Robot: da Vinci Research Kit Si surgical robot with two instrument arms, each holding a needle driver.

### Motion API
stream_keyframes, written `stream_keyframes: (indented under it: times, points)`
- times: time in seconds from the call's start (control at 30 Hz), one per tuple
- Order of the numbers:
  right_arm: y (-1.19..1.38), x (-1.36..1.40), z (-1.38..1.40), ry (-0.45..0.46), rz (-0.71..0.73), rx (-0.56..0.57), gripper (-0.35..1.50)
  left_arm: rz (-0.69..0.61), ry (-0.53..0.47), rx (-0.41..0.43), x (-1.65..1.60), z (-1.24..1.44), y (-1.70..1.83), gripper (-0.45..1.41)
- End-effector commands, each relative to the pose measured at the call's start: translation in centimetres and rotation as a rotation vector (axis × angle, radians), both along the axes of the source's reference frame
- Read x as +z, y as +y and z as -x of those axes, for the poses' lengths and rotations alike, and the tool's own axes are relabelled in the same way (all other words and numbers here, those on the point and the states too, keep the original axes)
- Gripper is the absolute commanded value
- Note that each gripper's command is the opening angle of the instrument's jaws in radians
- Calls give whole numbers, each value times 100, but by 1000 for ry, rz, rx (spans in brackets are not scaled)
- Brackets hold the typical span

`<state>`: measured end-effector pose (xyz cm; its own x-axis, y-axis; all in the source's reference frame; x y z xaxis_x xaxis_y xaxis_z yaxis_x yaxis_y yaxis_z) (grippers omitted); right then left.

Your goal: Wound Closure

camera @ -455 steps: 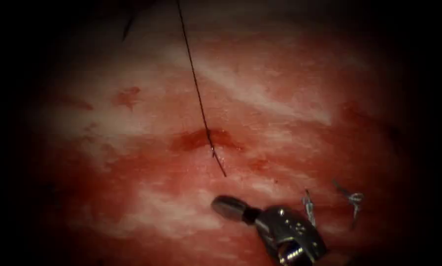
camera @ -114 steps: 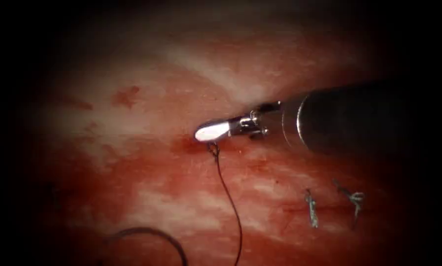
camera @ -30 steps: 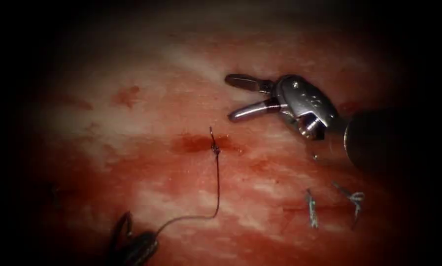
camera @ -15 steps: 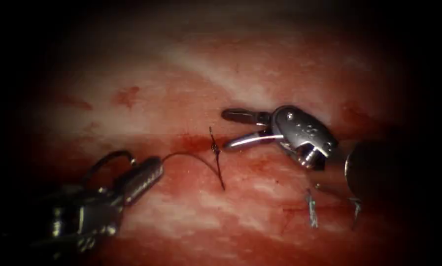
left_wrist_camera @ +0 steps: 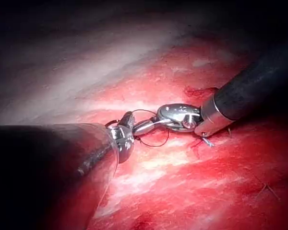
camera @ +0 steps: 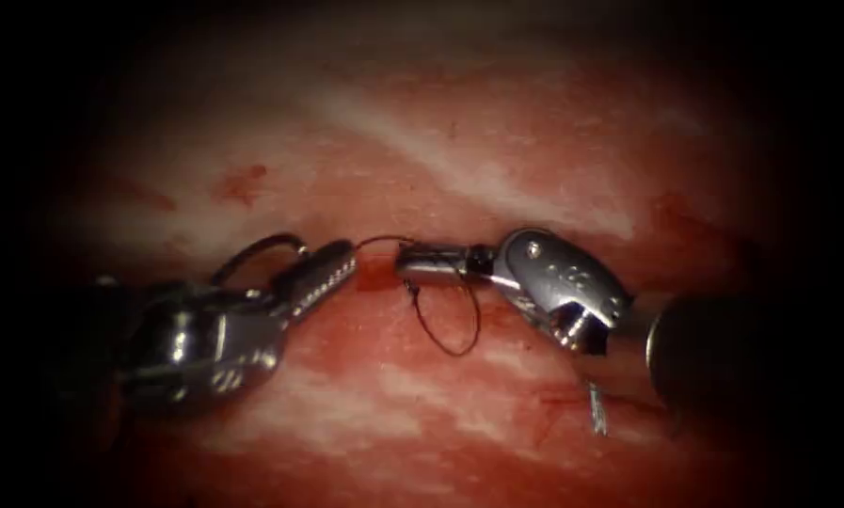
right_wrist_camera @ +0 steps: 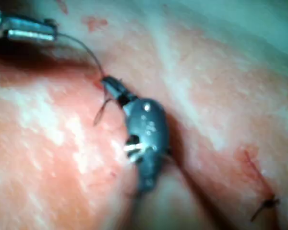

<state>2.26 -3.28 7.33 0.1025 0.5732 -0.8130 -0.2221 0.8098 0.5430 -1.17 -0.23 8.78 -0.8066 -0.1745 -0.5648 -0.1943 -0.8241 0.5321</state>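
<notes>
The tissue (camera: 459, 150) has a short red cut (camera: 376, 276) at its middle with a knot of dark thread (camera: 410, 287) on it. My left tool (camera: 332, 268) lies on the left of the cut, jaws shut on the thread. A short arc of thread (camera: 379, 239) runs from its tip to my right tool (camera: 412, 260), which comes in from the right with jaws shut and the thread looped around them, just above the knot. A slack loop (camera: 454, 350) hangs below the right jaws. The left wrist view has both tools tip to tip, left (left_wrist_camera: 126, 123) and right (left_wrist_camera: 145, 127). The right tool (right_wrist_camera: 111, 87) also shows in its own wrist view.
The curved needle arches behind the left tool's jaws. An earlier stitch with cut ends (camera: 596, 412) sits to the lower right, partly behind the right shaft (camera: 723, 348). Red fluid stains the tissue around the cut. The left tool's jaws (right_wrist_camera: 29, 31) show in the right wrist view.
The left tool has come up and right with the thread toward the cut. The right tool has dropped to the knot and its open jaws have shut, with the thread looped around them.
</notes>
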Motion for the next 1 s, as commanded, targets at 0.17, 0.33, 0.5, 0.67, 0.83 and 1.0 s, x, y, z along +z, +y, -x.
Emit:
stream_keyframes:
  times: [0.17, 0.33, 0.5, 0.67, 0.83, 1.0]
  points:
    - [-18, -1, -8, -1, -6, -1, -20, -3, 10, 16, 37, 10, 2, -45]
    - [-30, -4, -8, 10, -3, 12, -10, -11, 39, 14, 67, 18, -2, -45]
    - [-35, -8, -7, 43, -6, 52, 4, -25, 74, 21, 99, 25, -12, -45]
    - [-37, -13, -7, 60, -15, 84, 9, -34, 99, 30, 117, 25, -19, -45]
    - [-36, -21, -3, 44, -25, 117, 10, -46, 117, 42, 134, 24, -29, -45]
    - [-31, -26, 1, 35, -63, 170, 7, -54, 134, 49, 138, 29, -42, -45]
